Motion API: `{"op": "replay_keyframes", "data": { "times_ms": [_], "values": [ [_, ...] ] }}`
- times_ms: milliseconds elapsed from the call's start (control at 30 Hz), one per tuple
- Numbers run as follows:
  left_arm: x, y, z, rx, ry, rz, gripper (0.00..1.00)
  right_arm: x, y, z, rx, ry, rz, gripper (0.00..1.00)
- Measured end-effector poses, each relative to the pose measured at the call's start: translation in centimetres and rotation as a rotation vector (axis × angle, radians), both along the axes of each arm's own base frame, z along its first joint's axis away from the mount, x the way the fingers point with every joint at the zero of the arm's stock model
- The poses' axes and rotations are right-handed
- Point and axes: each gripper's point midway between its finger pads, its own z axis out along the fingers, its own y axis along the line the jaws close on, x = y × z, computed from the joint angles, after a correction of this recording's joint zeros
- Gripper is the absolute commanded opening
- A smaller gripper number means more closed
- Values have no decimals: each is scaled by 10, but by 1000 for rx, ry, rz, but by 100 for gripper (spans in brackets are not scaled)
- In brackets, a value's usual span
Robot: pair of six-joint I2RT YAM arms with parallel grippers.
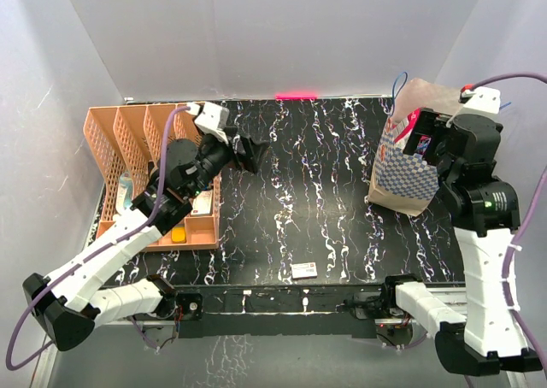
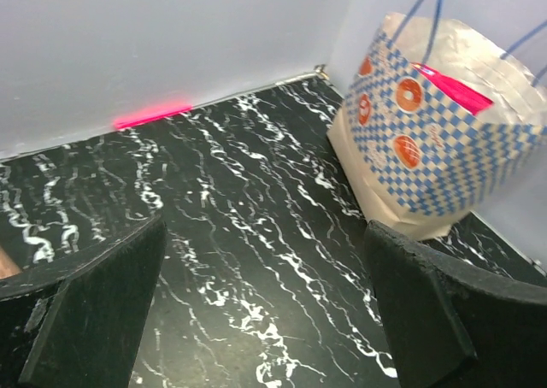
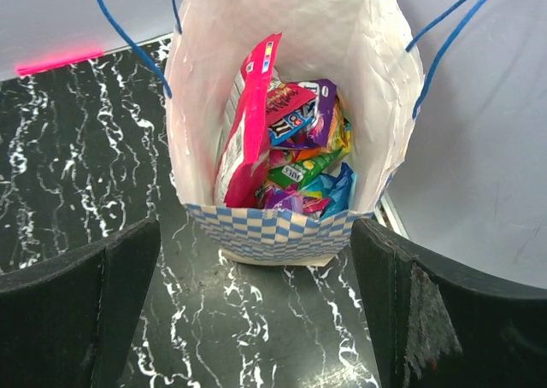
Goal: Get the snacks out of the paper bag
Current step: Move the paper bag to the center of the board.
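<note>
The blue-and-white checkered paper bag (image 1: 400,167) stands at the right of the black marble table, its mouth open. In the right wrist view the bag (image 3: 273,234) holds several snacks: a tall magenta packet (image 3: 248,132), a purple one (image 3: 323,106), a green one (image 3: 295,173) and a blue one (image 3: 340,187). My right gripper (image 3: 256,320) is open and empty, above and just in front of the bag's mouth (image 1: 423,132). My left gripper (image 1: 248,153) is open and empty over the left-middle of the table (image 2: 265,320), facing the bag (image 2: 427,157), where the magenta packet (image 2: 457,89) sticks out.
A peach-orange divider rack (image 1: 145,149) stands at the far left under my left arm. A small white flat box (image 1: 304,271) lies near the front edge. A pink strip (image 1: 296,95) marks the back edge. Grey walls close in behind and to the right of the bag.
</note>
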Motion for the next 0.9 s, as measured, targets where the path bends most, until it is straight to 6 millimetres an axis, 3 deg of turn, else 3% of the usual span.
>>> {"op": "replay_keyframes", "data": {
  "times_ms": [200,400,733,833,900],
  "values": [
    [-16,-32,-17,9,5,-91,98,34,-12,-11,-74,54,-41,98],
    [-23,-46,-26,16,3,-121,98,88,-19,-26,-134,130,-70,98],
    [-26,-48,-18,3,-39,-108,98,172,23,-17,88,25,95,98],
    [-27,-48,-16,7,-47,-103,98,187,37,-17,160,-14,148,90],
    [-27,-48,-15,7,-55,-100,98,194,44,-16,188,-39,175,77]
  ]
}}
